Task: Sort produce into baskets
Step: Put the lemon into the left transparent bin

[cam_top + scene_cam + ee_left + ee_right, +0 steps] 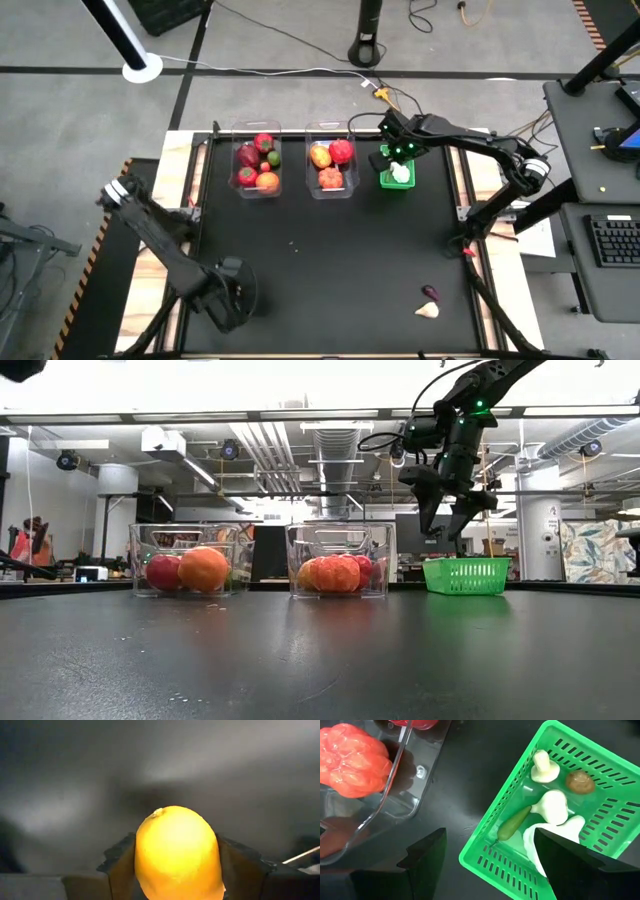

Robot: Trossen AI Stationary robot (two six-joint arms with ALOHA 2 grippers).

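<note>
two dark fingers (120, 865) of the left gripper (177, 870) press against either side of a yellow lemon (177, 852), grasping it. the lemon's long axis runs out ahead between the fingers, its pointed tip aimed away from the wrist. seen from above, this gripper (232, 297) sits low at the near left part of the black table (330, 260), and the arm covers the fruit.

near the table's near right corner lie a small purple piece (431, 292) and a pale garlic piece (428, 310), just beside each other and well apart from both grippers.

along the far edge stand two clear tubs. the left tub (257, 160) holds red, orange and green fruit; the middle tub (331, 161) holds orange and red pieces, one a lumpy red-orange one (352, 760).

to the right of them is the green basket (485, 850). it holds a white mushroom (543, 767), a brown round piece (580, 781), white garlic (552, 807), a green pod (514, 823) lying slantwise, and another white piece partly hidden by a finger.

the right gripper (452, 525) hangs above the basket with fingers spread apart, holding nothing.
</note>
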